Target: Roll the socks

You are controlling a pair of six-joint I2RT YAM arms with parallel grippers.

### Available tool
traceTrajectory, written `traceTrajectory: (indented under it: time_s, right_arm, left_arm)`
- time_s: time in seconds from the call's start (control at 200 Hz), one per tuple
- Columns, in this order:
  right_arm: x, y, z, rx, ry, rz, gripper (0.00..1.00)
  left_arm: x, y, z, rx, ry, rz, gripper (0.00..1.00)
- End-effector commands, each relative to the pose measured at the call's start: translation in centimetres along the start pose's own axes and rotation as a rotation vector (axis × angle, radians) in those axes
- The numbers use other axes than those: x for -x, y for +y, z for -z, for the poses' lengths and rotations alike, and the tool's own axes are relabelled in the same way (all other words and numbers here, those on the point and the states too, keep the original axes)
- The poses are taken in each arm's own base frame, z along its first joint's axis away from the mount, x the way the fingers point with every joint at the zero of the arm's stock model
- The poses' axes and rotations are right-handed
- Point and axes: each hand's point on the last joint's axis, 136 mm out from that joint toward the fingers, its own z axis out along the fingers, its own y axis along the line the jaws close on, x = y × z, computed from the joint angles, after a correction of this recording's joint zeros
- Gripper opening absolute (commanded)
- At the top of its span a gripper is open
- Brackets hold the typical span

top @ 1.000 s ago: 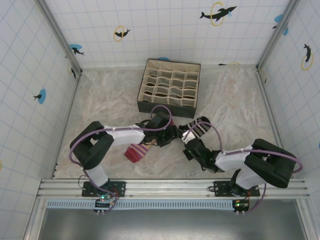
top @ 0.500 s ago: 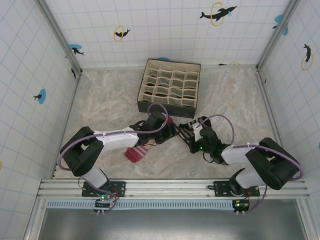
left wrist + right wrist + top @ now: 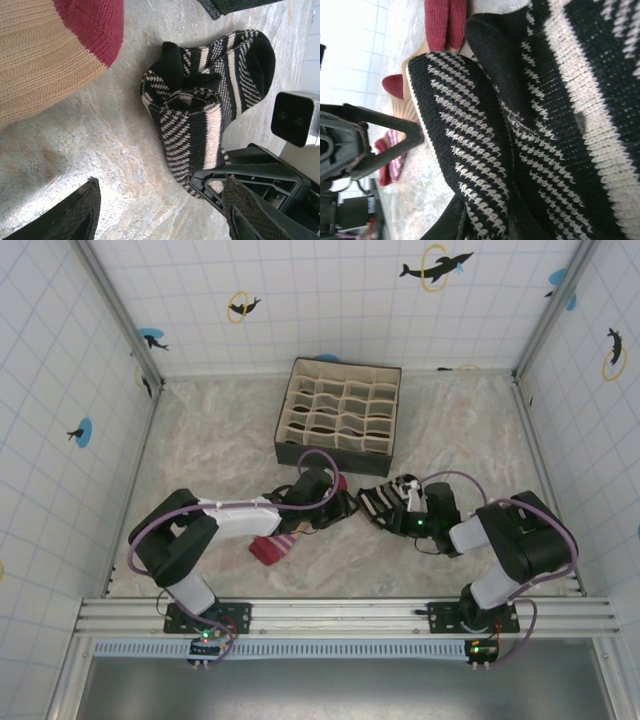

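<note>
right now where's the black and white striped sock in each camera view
top external: striped sock at centre, in front of the organizer box.
left wrist: centre-right, toe pointing up.
right wrist: very close up, centre and right.
shared landmark: the peach sock to its left in every view.

The peach sock (image 3: 272, 546) lies flat left of the table's middle, toward the near edge, with its purple-striped, dark red cuff end nearest that edge. The black-and-white striped sock (image 3: 384, 500) lies just to its right, bunched and folded over on itself. In the left wrist view a strip of bare table separates the two.
</note>
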Motion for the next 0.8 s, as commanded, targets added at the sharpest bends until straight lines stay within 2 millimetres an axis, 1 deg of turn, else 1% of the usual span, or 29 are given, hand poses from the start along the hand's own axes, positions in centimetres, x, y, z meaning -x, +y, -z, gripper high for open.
traceTrajectory:
  time_s: [0.0,0.13,0.25,0.395,0.515,0.601,0.796]
  right_arm:
    - [-5.2,-3.7,0.4,-0.107,0.161,-0.313,0.00]
    - [-5.2,-4.5,0.8,-0.117,0.134,-0.408,0.00]
    - [-5.4,-4.8,0.9,-0.129,0.131,-0.448,0.00]
    - [-5.5,-5.1,1.0,-0.141,0.125,-0.470,0.00]
    - [-5.4,-5.2,1.1,-0.145,0.117,-0.476,0.00]
    - [-5.2,-5.2,1.1,-0.143,0.113,-0.478,0.00]
    - [-4.9,-5.2,1.1,-0.138,0.109,-0.479,0.00]
  left_arm:
    - [0.2,-1.0,-0.8,-0.024,-0.005,-0.039,0.63]
    - [0.1,-0.8,-1.8,-0.029,0.001,-0.021,0.61]
    - [0.2,-1.0,-2.6,-0.051,-0.006,-0.011,0.60]
    - [0.4,-1.4,-3.6,-0.065,-0.006,-0.007,0.59]
    - [0.6,-1.8,-4.1,-0.081,-0.014,-0.006,0.59]
    - [0.7,-1.8,-4.5,-0.083,-0.016,-0.003,0.59]
    - [0.5,-1.0,-5.7,-0.062,-0.001,0.003,0.57]
